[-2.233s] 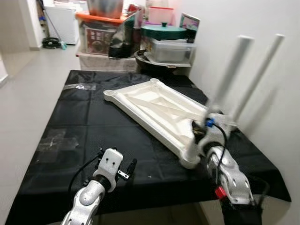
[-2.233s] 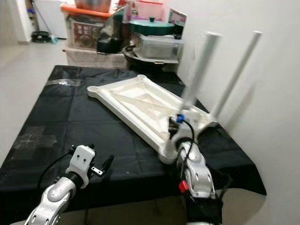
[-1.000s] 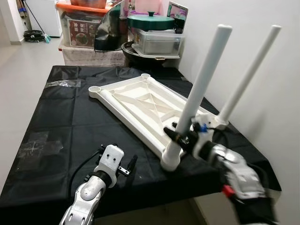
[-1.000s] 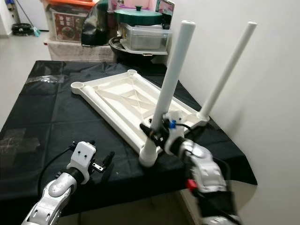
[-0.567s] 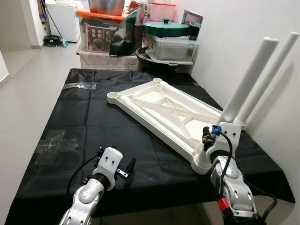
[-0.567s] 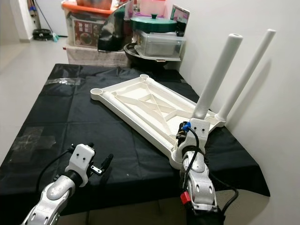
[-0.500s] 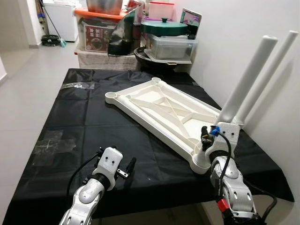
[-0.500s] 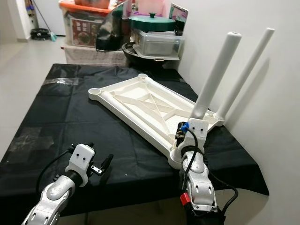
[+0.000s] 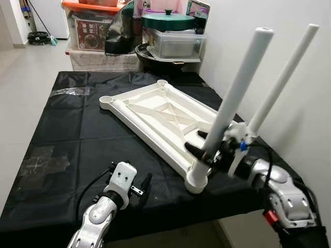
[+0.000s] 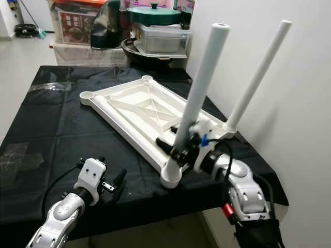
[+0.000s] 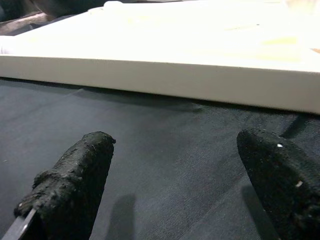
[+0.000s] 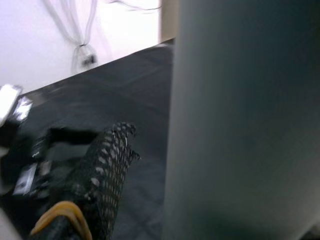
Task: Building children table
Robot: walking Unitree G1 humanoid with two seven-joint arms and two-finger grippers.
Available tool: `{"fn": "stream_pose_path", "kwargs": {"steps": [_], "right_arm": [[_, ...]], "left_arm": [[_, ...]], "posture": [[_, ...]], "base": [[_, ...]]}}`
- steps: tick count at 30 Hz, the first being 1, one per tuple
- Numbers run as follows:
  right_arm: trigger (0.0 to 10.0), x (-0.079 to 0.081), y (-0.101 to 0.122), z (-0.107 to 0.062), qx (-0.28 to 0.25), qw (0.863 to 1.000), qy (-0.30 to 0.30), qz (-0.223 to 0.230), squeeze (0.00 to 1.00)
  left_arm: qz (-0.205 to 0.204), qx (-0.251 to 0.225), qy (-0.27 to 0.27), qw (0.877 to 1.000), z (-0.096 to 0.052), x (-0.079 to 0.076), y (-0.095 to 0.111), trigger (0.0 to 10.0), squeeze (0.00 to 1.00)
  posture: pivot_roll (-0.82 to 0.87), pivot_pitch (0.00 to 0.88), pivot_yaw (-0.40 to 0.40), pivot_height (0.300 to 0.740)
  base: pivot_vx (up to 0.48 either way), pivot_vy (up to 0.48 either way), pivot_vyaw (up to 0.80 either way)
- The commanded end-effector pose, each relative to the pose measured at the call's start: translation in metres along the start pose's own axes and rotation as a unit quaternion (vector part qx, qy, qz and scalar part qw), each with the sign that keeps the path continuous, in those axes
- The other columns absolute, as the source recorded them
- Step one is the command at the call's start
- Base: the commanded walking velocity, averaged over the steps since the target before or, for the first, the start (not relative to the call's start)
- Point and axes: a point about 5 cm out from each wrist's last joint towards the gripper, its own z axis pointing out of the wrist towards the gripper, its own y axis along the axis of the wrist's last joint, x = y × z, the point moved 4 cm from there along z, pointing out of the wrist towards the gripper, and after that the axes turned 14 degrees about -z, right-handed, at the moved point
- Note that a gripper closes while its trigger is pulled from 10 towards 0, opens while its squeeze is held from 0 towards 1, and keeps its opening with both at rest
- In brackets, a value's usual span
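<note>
White plastic tabletop (image 9: 155, 116) lies inverted on the black-draped counter (image 9: 62, 129). The right claw (image 9: 207, 152) is open around the near leg (image 9: 235, 95) just above its corner socket, apparently seated. Uneven side force could tilt or unseat it. The left claw (image 11: 175, 170), spread wide, hovers beside the tabletop. Storage bins (image 9: 95, 31) crowd the room beyond.

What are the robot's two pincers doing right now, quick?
Left pincer: open, empty, low over the black cloth.
Right pincer: open around the near white leg of the upside-down tabletop.
</note>
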Motion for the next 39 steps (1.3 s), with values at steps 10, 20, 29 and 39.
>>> {"fn": "stream_pose_path", "kwargs": {"steps": [10,20,29,39], "right_arm": [[0.0,-0.066,-0.073,-0.021,0.172,0.885,-0.422,0.094,0.00],[10.0,-0.038,-0.082,-0.042,0.215,0.836,-0.498,0.089,0.00],[10.0,-0.076,-0.018,-0.011,0.030,0.912,-0.397,0.101,0.00],[10.0,-0.016,-0.005,0.005,-0.012,0.994,-0.073,0.076,0.00]], "left_arm": [[0.006,0.005,-0.006,1.000,-0.002,-0.002,-0.002,10.0,0.00],[0.005,0.006,-0.008,1.000,-0.001,-0.004,-0.002,10.0,0.00],[0.001,0.003,-0.006,1.000,0.000,-0.004,-0.002,10.0,0.00],[0.001,0.001,-0.007,1.000,0.001,-0.005,-0.001,10.0,0.00]], "posture": [[0.09,0.000,-0.121,0.740],[0.07,0.000,-0.115,0.740],[0.07,0.000,-0.123,0.740],[0.07,0.000,-0.128,0.740]], "base": [[0.000,0.000,0.00],[0.000,0.000,0.00],[0.000,0.000,0.00],[0.000,0.000,0.00]]}}
